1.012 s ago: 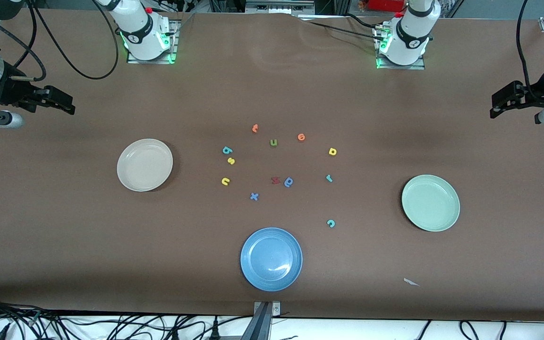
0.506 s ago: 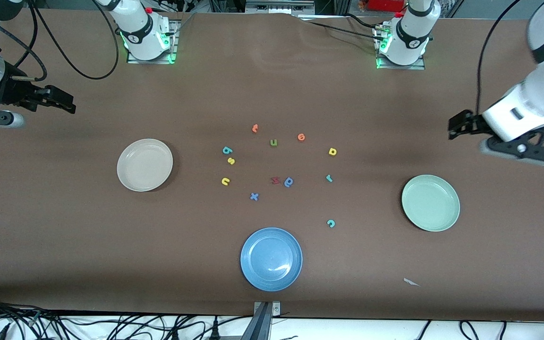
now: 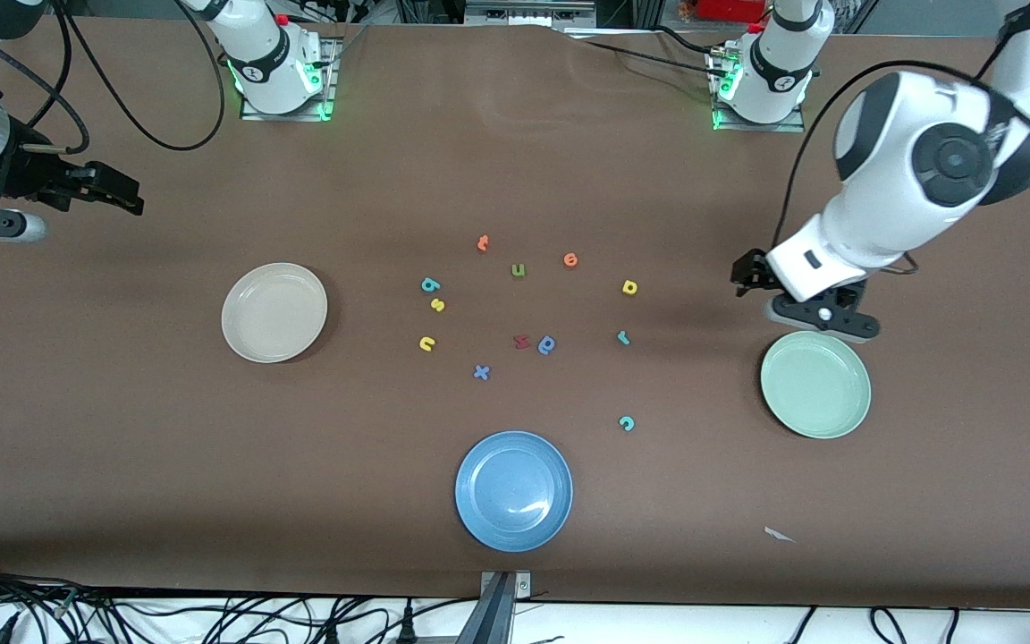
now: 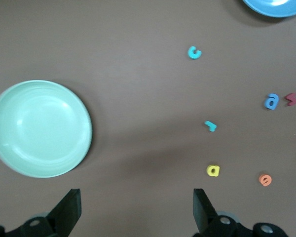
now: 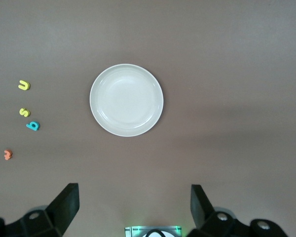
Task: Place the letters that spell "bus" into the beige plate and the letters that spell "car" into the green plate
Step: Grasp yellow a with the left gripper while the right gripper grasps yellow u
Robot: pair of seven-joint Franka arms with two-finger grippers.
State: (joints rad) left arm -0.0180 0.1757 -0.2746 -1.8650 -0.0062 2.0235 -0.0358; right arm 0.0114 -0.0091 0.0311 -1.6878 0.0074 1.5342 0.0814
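Observation:
The beige plate (image 3: 274, 312) (image 5: 127, 100) lies toward the right arm's end. Beside it are a teal "b" (image 3: 429, 285) (image 5: 33, 126), a yellow "s" (image 3: 437, 305) (image 5: 24, 112) and a yellow "u" (image 3: 426, 343) (image 5: 23, 85). The green plate (image 3: 815, 385) (image 4: 40, 128) lies toward the left arm's end, with a yellow "a" (image 3: 629, 287) (image 4: 213, 171), a teal "r" (image 3: 623, 337) (image 4: 210, 126) and a teal "c" (image 3: 627, 423) (image 4: 194, 52) nearby. My left gripper (image 3: 745, 271) (image 4: 136, 212) hangs open over bare table beside the green plate. My right gripper (image 3: 126, 195) (image 5: 133, 207) waits open over its table end.
A blue plate (image 3: 514, 491) sits near the table's front edge. Among the letters lie an orange "t" (image 3: 482, 242), an olive "u" (image 3: 518, 270), an orange "e" (image 3: 570, 259), a red letter (image 3: 521, 341), a blue rounded letter (image 3: 547, 344) and a blue "x" (image 3: 481, 372).
My left arm has swung in from its end of the table to a spot beside the green plate. The right arm and all letters have not moved.

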